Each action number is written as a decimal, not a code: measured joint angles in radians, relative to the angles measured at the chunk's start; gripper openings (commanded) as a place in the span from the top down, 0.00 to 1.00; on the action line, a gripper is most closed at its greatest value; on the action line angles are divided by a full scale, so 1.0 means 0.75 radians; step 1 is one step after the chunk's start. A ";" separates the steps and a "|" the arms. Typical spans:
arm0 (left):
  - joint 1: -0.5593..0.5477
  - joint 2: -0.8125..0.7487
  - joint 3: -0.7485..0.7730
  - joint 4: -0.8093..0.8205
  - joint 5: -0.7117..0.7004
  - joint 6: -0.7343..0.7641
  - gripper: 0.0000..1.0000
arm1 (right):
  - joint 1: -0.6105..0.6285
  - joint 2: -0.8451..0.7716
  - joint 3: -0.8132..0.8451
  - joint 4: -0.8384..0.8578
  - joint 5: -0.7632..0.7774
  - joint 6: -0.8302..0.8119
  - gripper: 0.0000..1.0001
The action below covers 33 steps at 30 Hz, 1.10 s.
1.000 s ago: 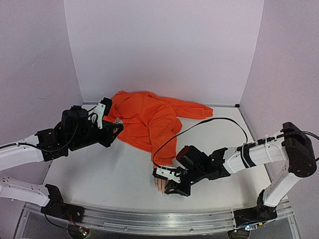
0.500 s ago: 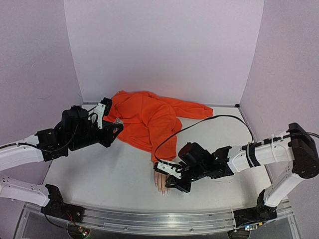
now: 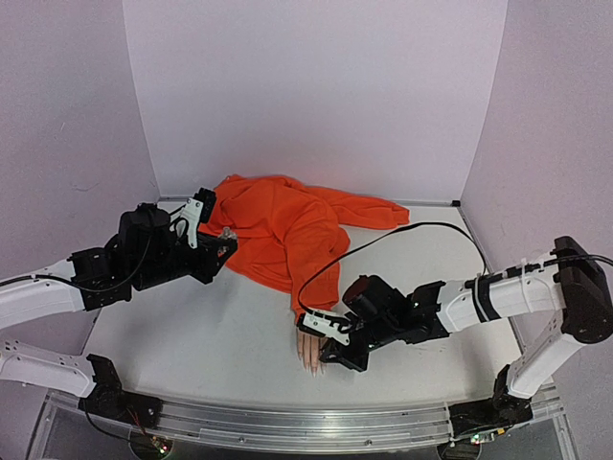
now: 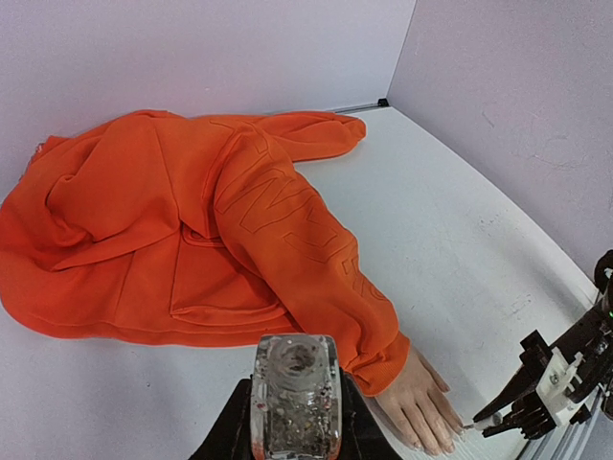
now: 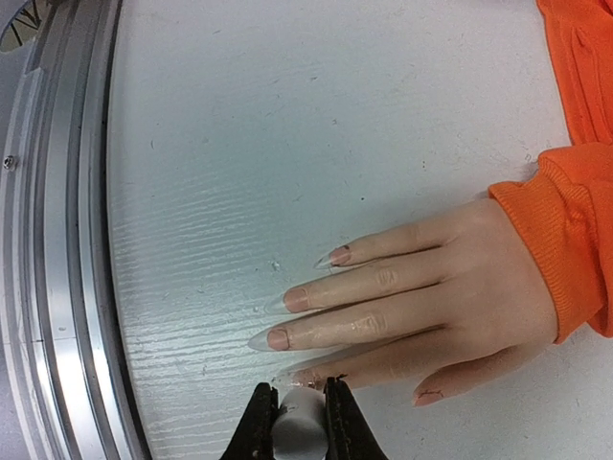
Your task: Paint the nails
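Five nails [image 5: 278, 338], judged rigid and slick: stroke lightly, no gripping. Right gripper [image 5: 299, 398] clamps white cap [image 5: 299, 424]; left gripper [image 4: 295, 439] clamps clear bottle [image 4: 295, 383].

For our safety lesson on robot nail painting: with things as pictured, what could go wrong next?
1. The right hand grips the white brush cap close beside the mannequin hand's nails; a slight slip could smear skin or table.
2. The left hand holds the open polish bottle near the orange hoodie; tilting may spill onto it.
3. The black cable loops over the sleeve and might snag it.
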<state>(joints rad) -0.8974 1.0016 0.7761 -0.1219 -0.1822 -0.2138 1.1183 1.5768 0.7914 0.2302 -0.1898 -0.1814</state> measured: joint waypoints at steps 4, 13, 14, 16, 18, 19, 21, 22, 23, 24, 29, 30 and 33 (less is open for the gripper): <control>0.000 0.000 0.000 0.000 0.000 0.000 1.00 | 0.000 0.001 0.000 -0.005 -0.001 0.000 1.00; 0.000 0.000 0.000 0.000 0.000 0.000 1.00 | 0.000 0.030 0.000 -0.008 -0.005 -0.002 1.00; 0.000 0.000 0.000 0.000 0.000 0.000 1.00 | 0.000 0.030 0.000 -0.007 -0.005 -0.002 1.00; 0.000 0.000 0.000 0.000 0.000 -0.001 1.00 | 0.000 0.030 0.000 -0.007 -0.005 -0.002 1.00; 0.000 0.000 0.000 0.000 0.000 -0.001 1.00 | 0.000 0.030 0.000 -0.006 -0.005 -0.002 1.00; 0.000 0.000 0.000 0.000 0.000 0.000 1.00 | 0.000 0.030 0.000 -0.006 -0.005 -0.002 1.00; 0.000 0.000 0.000 0.000 0.000 -0.001 1.00 | 0.000 0.030 0.000 -0.004 -0.005 -0.002 1.00; 0.000 0.000 0.000 0.000 0.000 0.000 1.00 | 0.000 0.030 0.000 0.000 -0.005 -0.002 1.00; 0.000 0.000 0.000 0.000 0.000 -0.001 1.00 | 0.000 0.030 0.000 0.003 -0.005 -0.002 1.00; 0.000 0.000 0.000 0.000 0.000 0.000 1.00 | 0.000 0.030 0.000 0.005 -0.005 -0.003 1.00; 0.000 0.000 0.000 0.000 0.000 -0.001 1.00 | 0.000 0.030 0.000 0.009 -0.006 -0.006 1.00; 0.000 0.000 0.000 0.000 0.000 -0.001 1.00 | 0.000 0.030 0.000 0.010 -0.006 -0.006 1.00; 0.000 0.000 0.000 0.000 0.000 -0.001 1.00 | 0.000 0.030 0.000 0.012 -0.006 -0.006 1.00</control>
<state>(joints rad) -0.8974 1.0016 0.7761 -0.1219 -0.1822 -0.2142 1.1183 1.5990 0.7914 0.2394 -0.1944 -0.1860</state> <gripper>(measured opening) 0.217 0.144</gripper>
